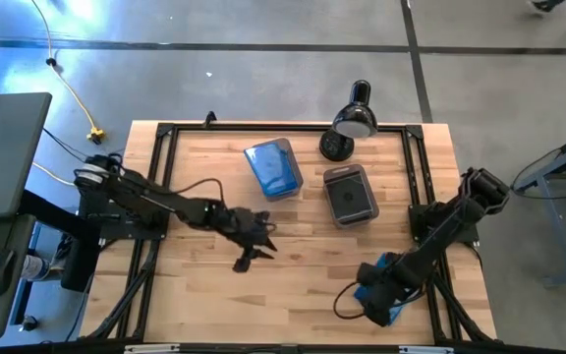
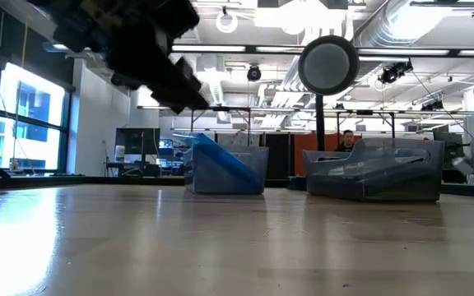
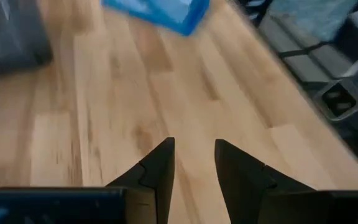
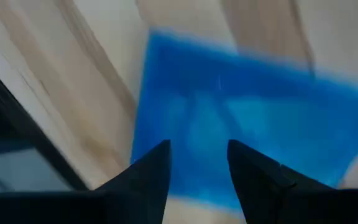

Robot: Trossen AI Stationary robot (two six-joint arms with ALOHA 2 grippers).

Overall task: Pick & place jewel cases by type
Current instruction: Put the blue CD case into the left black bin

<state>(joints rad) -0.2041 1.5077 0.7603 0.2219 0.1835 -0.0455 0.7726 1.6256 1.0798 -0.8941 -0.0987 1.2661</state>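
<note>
The black dome-headed lamp [image 1: 352,120] stands at the table's [image 1: 204,305] far edge, and I place everything from it. Just nearside of it sit two smoky tubs. The left tub [image 1: 274,167] holds blue jewel cases [image 2: 220,163] leaning on edge; how many I cannot count through the wall. The right tub [image 1: 350,194] holds something dark, probably grey cases, but the contents blur together.

Well nearside and left of the lamp, the left gripper [image 1: 249,258] hangs over bare wood, its fingers [image 3: 157,171] parted by a narrow gap with nothing between them.

Far nearside and right of the lamp, at the table's corner, the right gripper [image 1: 373,295] is over a blue case [image 4: 253,124]. From above the arm covers most of this case. Its fingers [image 4: 148,168] stand apart over the blue surface; whether they touch or grip it I cannot tell.
</note>
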